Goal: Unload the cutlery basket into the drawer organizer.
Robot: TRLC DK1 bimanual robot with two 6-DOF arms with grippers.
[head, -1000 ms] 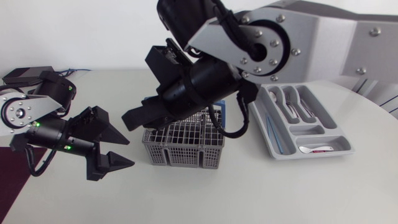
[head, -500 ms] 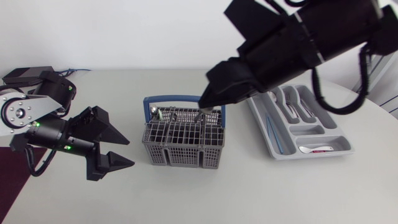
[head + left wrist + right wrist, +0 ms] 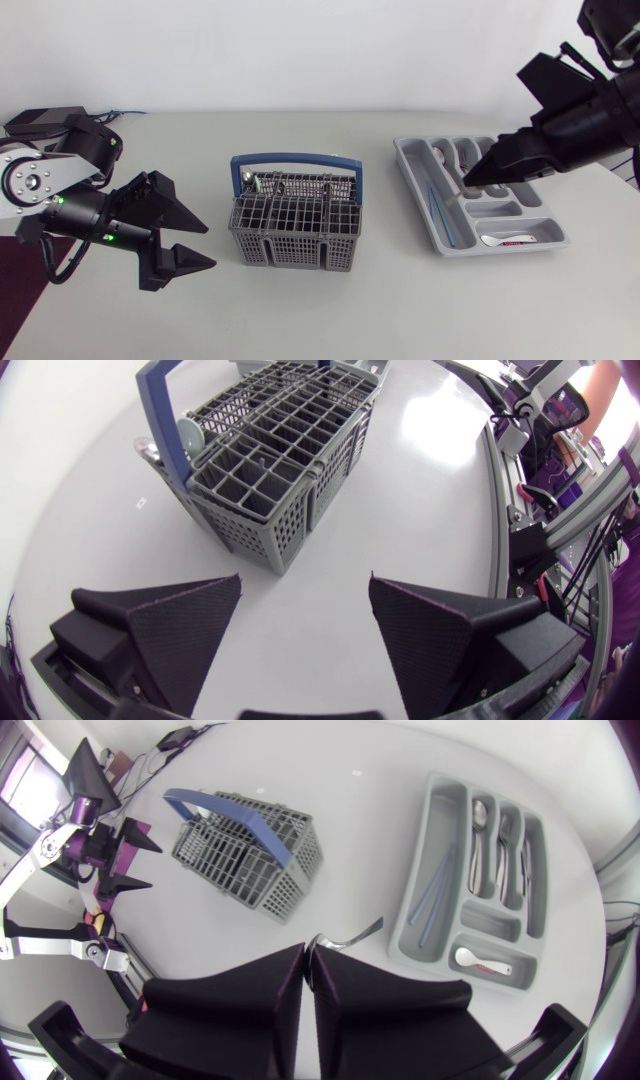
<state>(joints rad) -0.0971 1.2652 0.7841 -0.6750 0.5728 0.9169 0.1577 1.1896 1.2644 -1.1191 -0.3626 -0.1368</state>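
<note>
Over drawer organizer (image 3: 408,165), right pincer (image 3: 473,181) angled down, clamped on fork (image 3: 348,937); left pincer (image 3: 208,245) spread wide

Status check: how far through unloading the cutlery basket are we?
Done: several silver spoons and forks, two blue sticks and a white spoon lie in the grey plastic drawer organizer. In hand: the right gripper holds a silver utensil near it. Left: a few silver pieces stand in the grey mesh basket with the blue handle.
</note>
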